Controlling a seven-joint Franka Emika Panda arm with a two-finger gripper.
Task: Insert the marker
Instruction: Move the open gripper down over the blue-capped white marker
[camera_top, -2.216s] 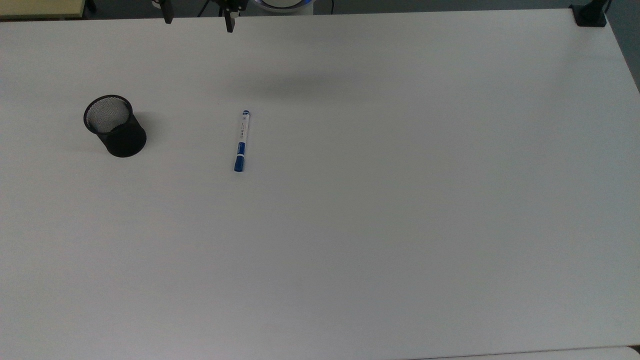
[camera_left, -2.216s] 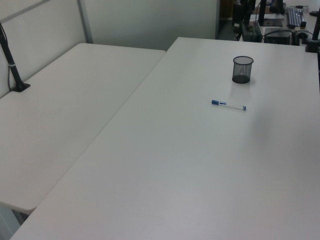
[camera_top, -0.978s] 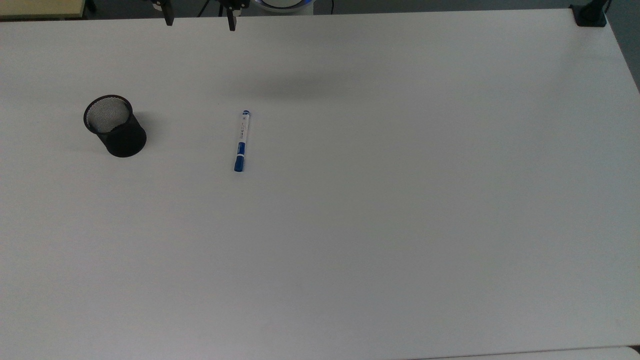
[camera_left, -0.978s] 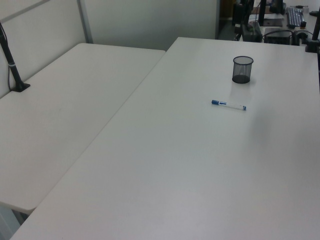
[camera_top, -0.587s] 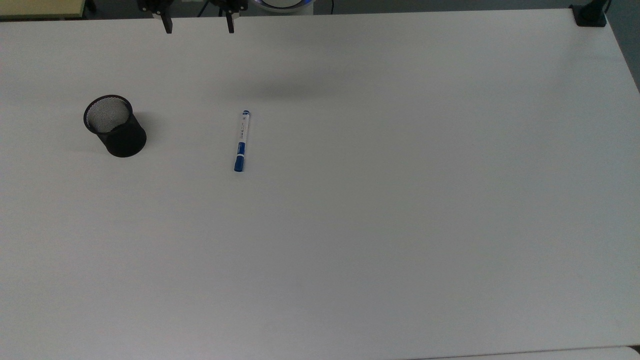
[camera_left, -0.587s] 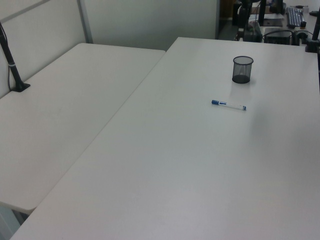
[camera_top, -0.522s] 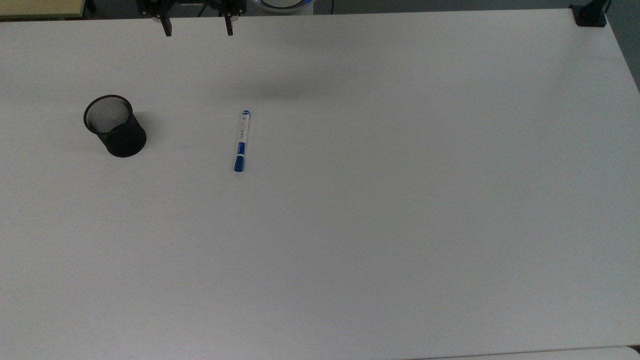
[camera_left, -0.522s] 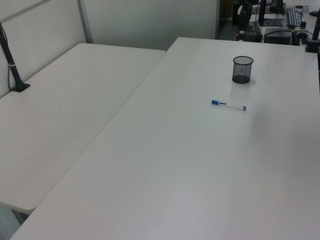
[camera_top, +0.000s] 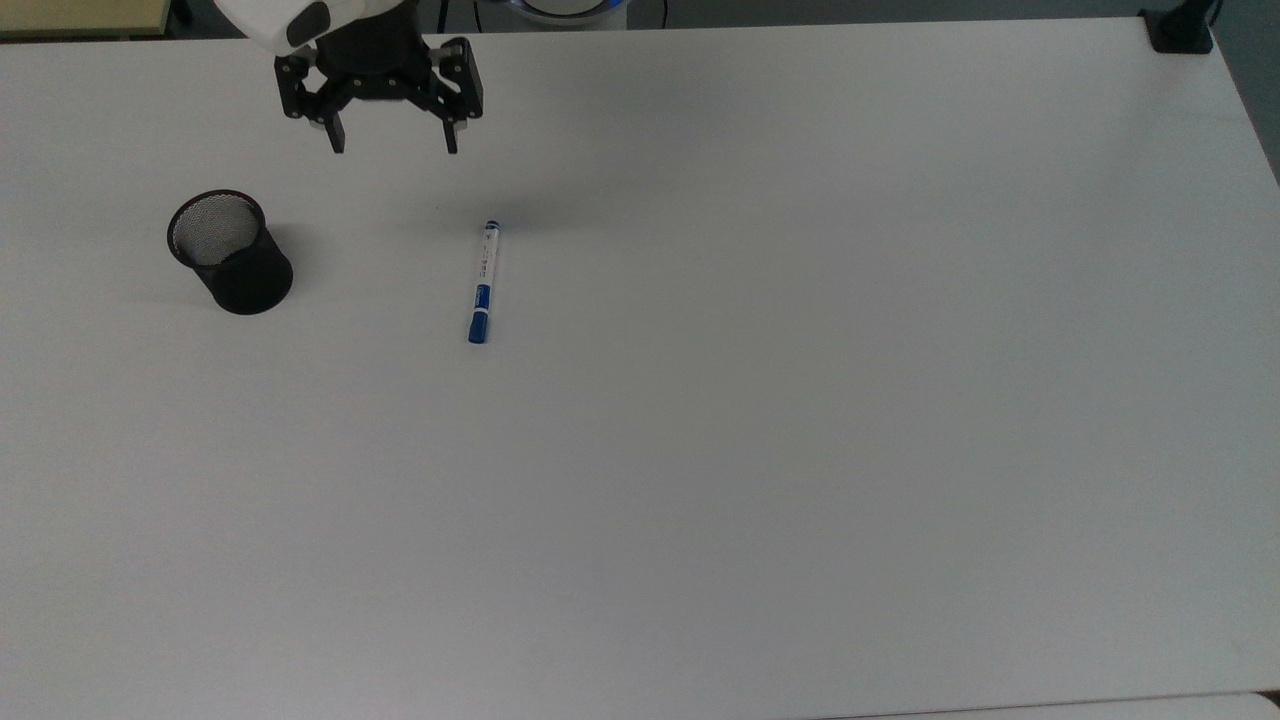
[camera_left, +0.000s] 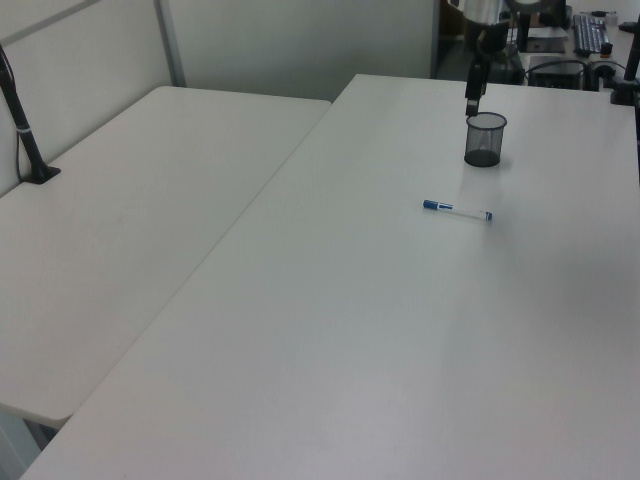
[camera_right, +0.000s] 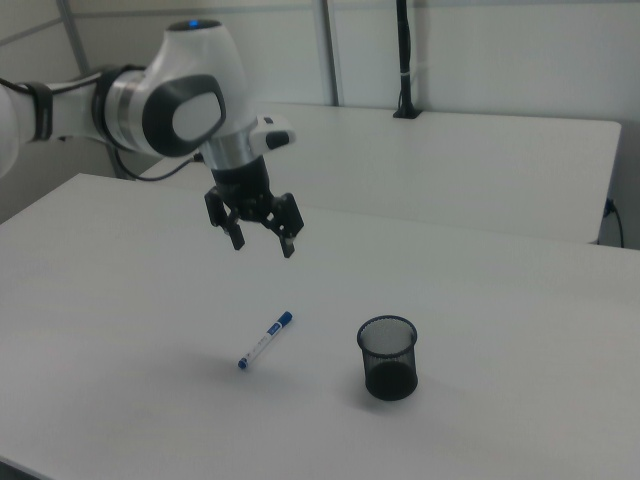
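Note:
The marker (camera_top: 482, 285) (camera_left: 457, 210) (camera_right: 265, 340) lies flat on the white table (camera_top: 760, 420), its blue cap toward the top view's bottom. A black mesh cup (camera_top: 228, 250) (camera_left: 485, 138) (camera_right: 388, 358) stands upright to the top view's left of it. My gripper (camera_top: 395, 148) (camera_right: 263, 247) hangs in the air above the table, open wide with nothing between its fingers. In the top view it sits above and left of the marker's white end, between marker and cup. In the right view it hovers well above the marker.
A black clamp (camera_top: 1180, 30) sits on the table's corner at the top view's top right. A second white table (camera_left: 130, 200) (camera_right: 480, 170) adjoins, with a black post (camera_left: 25, 130) (camera_right: 403, 60) on it.
My gripper has come in from the top view's top edge and down toward the marker, staying open. The marker and the cup have not moved.

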